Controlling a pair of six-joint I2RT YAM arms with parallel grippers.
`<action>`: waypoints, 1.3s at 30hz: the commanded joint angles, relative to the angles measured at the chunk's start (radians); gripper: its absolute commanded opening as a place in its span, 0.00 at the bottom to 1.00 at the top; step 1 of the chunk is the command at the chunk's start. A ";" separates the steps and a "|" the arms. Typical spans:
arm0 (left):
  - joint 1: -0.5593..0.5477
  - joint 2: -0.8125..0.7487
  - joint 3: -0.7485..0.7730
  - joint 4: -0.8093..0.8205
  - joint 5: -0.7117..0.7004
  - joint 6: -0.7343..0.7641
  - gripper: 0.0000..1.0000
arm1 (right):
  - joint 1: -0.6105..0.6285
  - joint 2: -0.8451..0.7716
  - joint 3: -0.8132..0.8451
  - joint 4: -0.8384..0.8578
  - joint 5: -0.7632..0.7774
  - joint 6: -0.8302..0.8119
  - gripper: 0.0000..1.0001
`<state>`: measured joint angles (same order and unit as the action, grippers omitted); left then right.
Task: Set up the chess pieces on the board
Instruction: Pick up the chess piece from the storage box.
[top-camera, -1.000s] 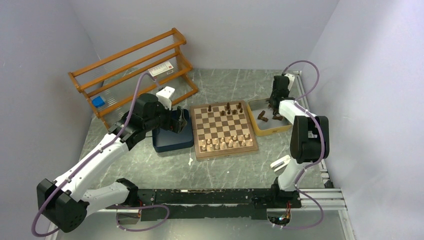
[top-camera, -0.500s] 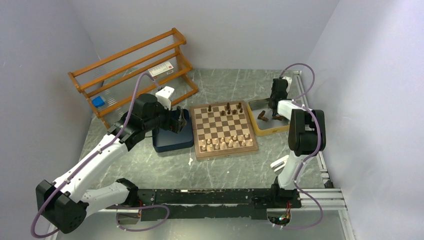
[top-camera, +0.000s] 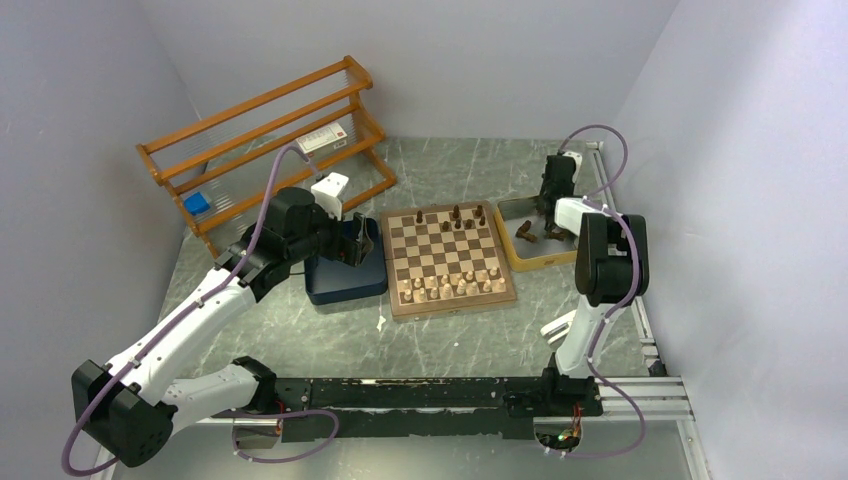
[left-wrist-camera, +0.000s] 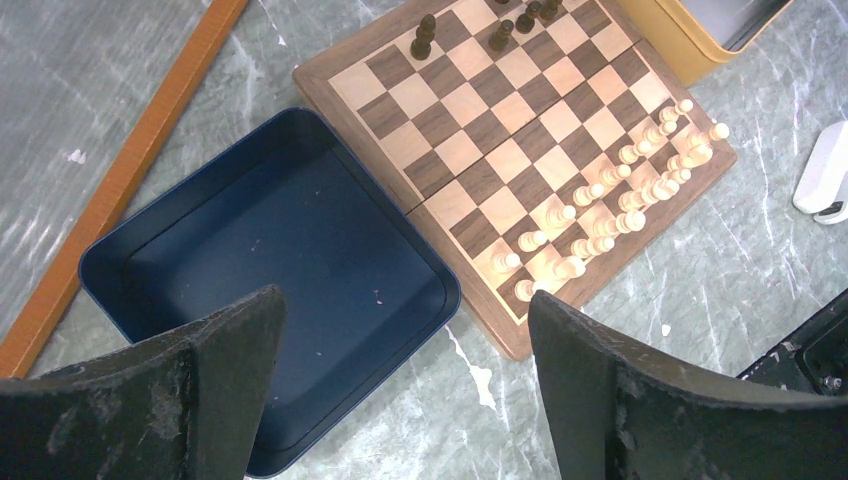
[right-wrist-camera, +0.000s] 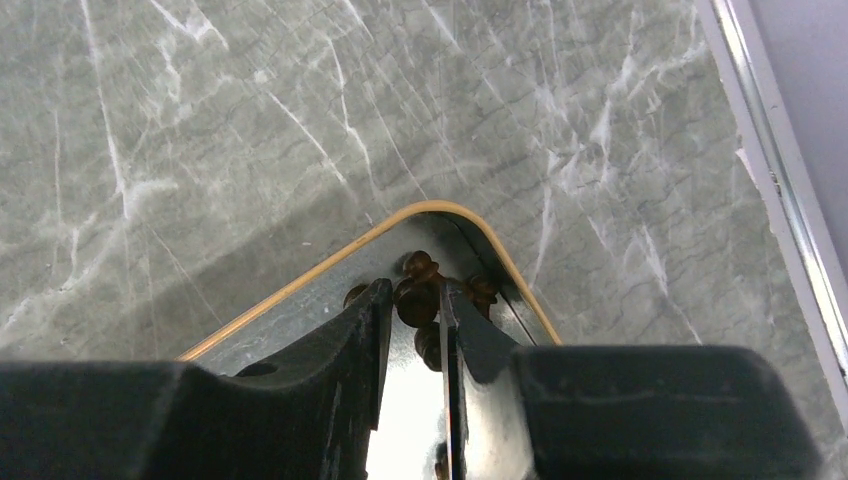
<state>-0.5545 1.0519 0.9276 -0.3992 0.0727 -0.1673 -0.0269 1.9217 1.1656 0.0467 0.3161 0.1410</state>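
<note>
Lift straight up from the far corner of the yellow tray (right-wrist-camera: 330, 262), once the right gripper (right-wrist-camera: 413, 295), still part open, has closed on the dark chess piece (right-wrist-camera: 416, 303). Then carry left to the board (top-camera: 445, 250), far rows. Leave the left gripper (left-wrist-camera: 405, 305) spread wide, empty, above the blue tray (left-wrist-camera: 280, 250). Since a second ago: right elbow drawn slightly left, left arm unmoved.

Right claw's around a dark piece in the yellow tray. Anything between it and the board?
Only the board-side wall of the yellow tray, which the dark piece must be lifted over. The board lies right beside the tray; nothing visible stands between them.
</note>
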 joint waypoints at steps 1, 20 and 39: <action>-0.008 -0.003 -0.003 0.008 -0.005 0.017 0.95 | -0.011 0.036 0.034 0.016 -0.007 -0.015 0.28; -0.007 -0.002 -0.004 0.005 -0.011 0.016 0.95 | -0.009 -0.019 0.061 -0.064 0.040 0.012 0.17; -0.008 -0.008 -0.007 0.003 -0.014 0.016 0.95 | 0.007 -0.036 0.067 -0.109 0.025 0.040 0.16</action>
<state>-0.5545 1.0519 0.9272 -0.3992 0.0711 -0.1669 -0.0204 1.8801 1.2156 -0.0586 0.3290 0.1699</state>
